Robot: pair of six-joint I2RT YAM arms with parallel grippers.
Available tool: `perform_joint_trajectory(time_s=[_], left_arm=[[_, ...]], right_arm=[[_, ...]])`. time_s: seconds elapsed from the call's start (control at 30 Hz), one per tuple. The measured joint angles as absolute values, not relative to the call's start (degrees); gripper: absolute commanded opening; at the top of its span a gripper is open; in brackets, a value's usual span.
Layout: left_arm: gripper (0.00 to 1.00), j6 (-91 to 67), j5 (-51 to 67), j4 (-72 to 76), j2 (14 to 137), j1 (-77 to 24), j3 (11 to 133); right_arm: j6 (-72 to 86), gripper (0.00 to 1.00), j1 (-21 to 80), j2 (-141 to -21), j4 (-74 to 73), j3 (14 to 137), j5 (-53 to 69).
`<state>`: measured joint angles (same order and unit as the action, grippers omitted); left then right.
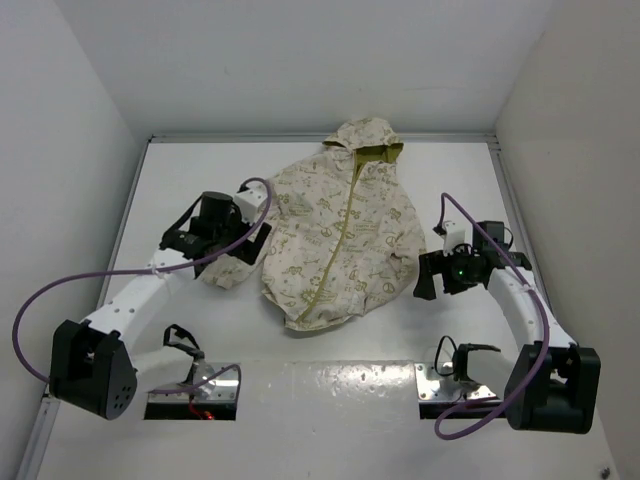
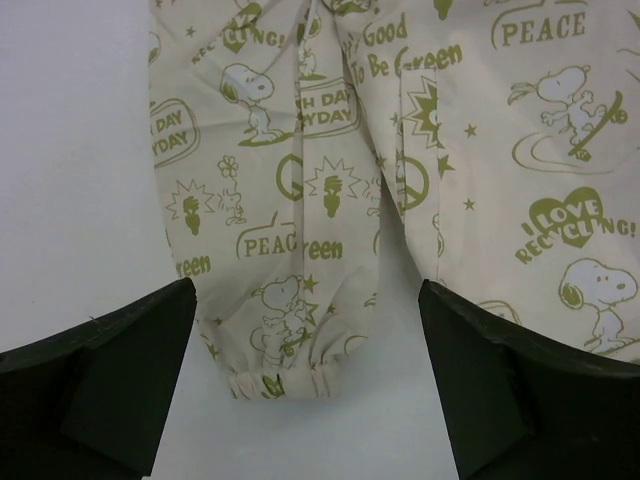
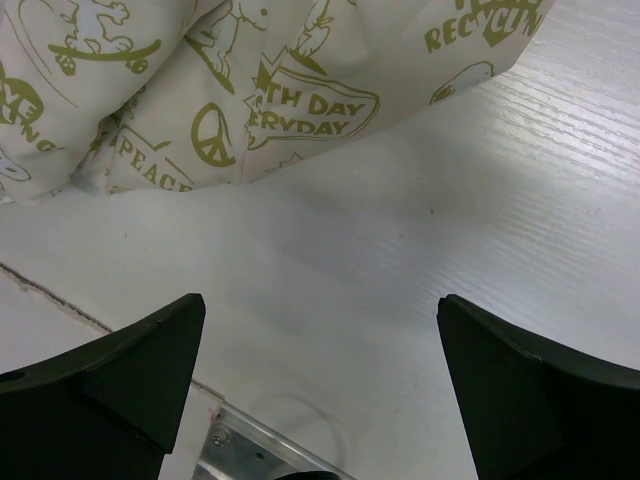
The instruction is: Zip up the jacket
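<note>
The left fingers (image 2: 100,380), spread, straddle the cuff (image 2: 280,385) at 9 o'clock of the jacket (image 1: 380,235). The jacket lies flat mid-bench (image 1: 180,180), hood (image 1: 365,140) at 12 o'clock and hem (image 1: 325,318) at 6. Its zipper (image 1: 339,240) runs between them, the slider too small to locate. The right fingers (image 3: 530,390), also spread, hover over bare bench just beside the 3 o'clock edge. Advisable: pin the hem by the zipper's foot with one arm and draw the slider toward 12 with the other, fabric taut.

The jacket (image 1: 340,240) is creased, matt woven cloth; the table (image 3: 420,230) is white, finely grained, faintly glossy.
</note>
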<state>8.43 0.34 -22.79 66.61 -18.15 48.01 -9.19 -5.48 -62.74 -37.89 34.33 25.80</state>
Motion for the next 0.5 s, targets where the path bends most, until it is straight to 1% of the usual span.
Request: perform_joint_trajectory(time_s=[0.13, 0.33, 0.43, 0.47, 0.5], left_arm=[[1.00, 10.20, 2.72, -24.75, 66.81, -20.40, 48.03], [1.00, 10.94, 4.71, -28.08, 71.05, -30.09, 48.77], [0.94, 9.21, 4.23, -28.86, 73.65, -34.46, 48.88], [0.90, 8.29, 3.66, -29.04, 74.67, -35.70, 48.95], [0.90, 7.11, 3.07, -29.32, 75.85, -36.64, 49.12]], right_arm=[[-8.82, 0.99, -5.15, -62.78, -38.00, 34.33, 26.22], [-7.38, 0.98, -1.76, -63.92, -38.13, 35.09, 26.37], [-6.57, 0.98, -0.05, -64.66, -38.13, 35.70, 26.24], [-6.35, 0.98, 0.43, -64.97, -38.11, 35.94, 26.17], [-6.13, 0.98, 0.73, -65.14, -38.09, 36.14, 26.15]])
